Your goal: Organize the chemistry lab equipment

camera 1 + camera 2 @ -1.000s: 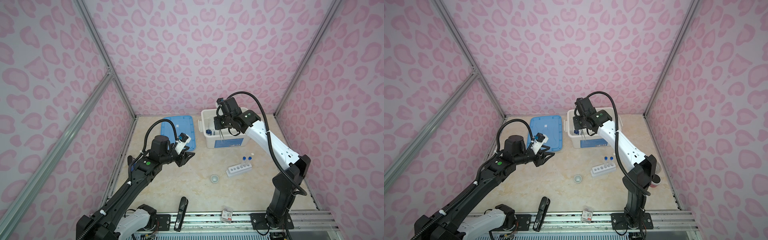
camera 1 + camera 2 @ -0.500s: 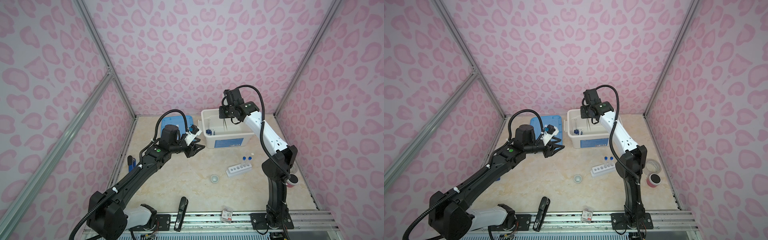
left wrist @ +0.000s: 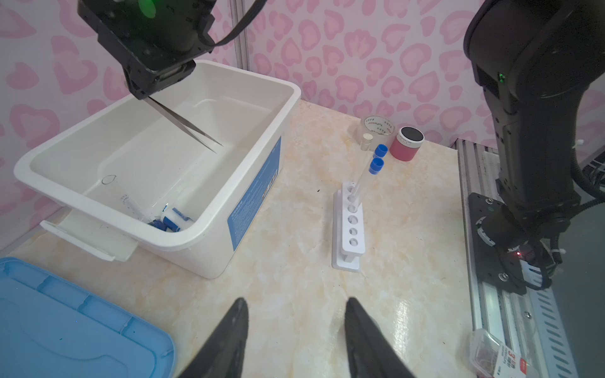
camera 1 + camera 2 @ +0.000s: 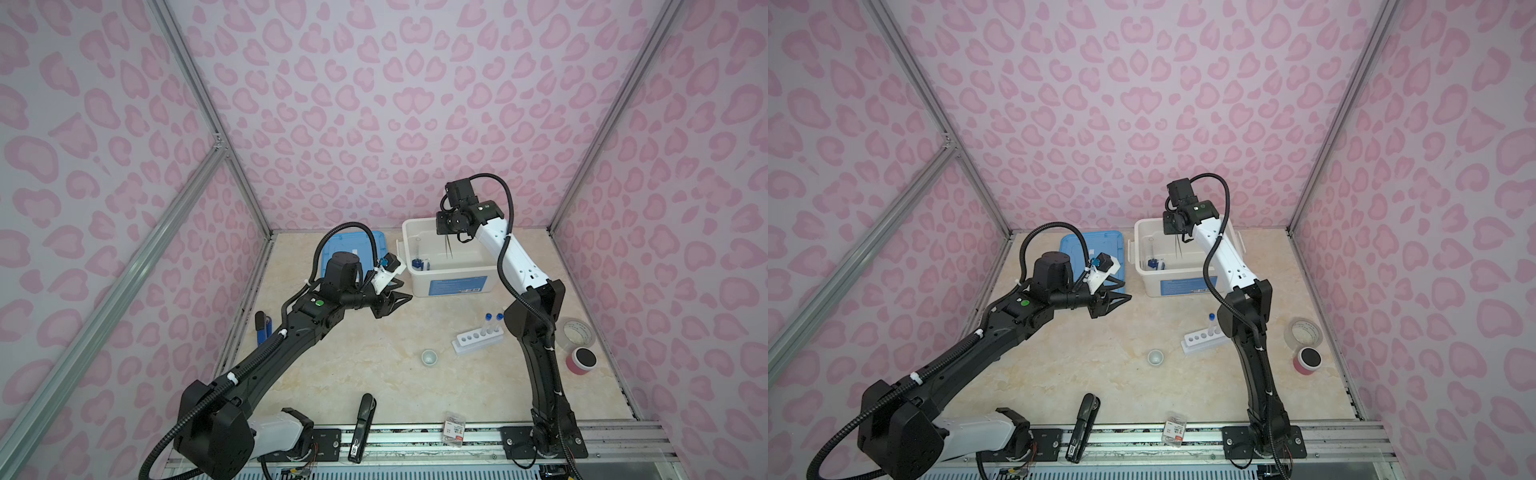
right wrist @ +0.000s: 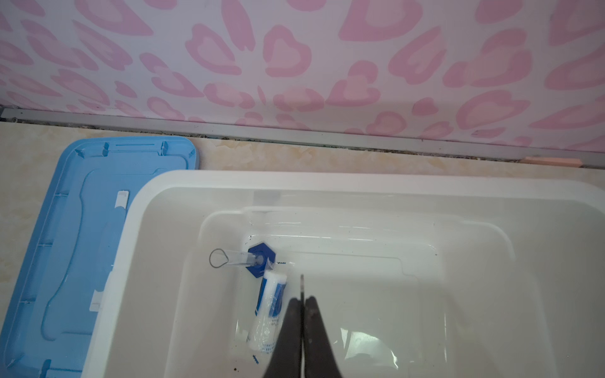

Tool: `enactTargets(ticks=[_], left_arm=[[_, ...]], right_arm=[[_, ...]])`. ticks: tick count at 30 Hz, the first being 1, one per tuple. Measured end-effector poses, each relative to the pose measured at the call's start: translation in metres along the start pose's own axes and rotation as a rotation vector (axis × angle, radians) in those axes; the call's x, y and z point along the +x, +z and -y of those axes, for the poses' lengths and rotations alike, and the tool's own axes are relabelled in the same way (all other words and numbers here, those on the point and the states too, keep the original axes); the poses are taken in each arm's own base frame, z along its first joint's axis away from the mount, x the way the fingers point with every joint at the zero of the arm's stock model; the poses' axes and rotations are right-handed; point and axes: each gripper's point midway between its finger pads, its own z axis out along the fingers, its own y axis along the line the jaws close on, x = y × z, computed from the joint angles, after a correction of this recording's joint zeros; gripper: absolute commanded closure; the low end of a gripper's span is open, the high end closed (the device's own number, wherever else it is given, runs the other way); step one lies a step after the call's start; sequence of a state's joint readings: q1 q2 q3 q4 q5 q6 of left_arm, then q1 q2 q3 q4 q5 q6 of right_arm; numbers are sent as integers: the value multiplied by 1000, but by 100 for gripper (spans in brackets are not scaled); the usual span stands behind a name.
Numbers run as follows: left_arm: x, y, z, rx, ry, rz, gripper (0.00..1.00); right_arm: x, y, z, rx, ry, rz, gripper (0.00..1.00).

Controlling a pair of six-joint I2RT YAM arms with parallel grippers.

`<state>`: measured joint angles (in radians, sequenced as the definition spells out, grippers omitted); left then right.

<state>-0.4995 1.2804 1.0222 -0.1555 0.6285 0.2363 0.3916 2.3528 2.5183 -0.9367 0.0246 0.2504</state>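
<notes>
- Since a second ago, our left gripper (image 4: 404,289) has swung toward the white bin (image 4: 424,286), its fingers spread and empty.
- Our right gripper (image 5: 302,299) pinches the metal tweezers (image 3: 186,126), which hang tips-down over the bin.
- We should lower them before letting go, clear of the bottle (image 5: 271,304) and cylinder (image 5: 262,255) lying inside.

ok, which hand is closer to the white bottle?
Right. The right hand, shut on the tweezers, hangs over the bin well above the white bottle and off to its right; the left hand is outside the bin, over the table.
</notes>
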Motion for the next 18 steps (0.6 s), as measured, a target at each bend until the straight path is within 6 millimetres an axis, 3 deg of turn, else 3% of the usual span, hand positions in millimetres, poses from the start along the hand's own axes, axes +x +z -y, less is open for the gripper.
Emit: enactTargets(ticks=[18], left_arm=[[0,0,0,0,10,0,50]], right_arm=[[28,43,2,19,-9,-81,100]])
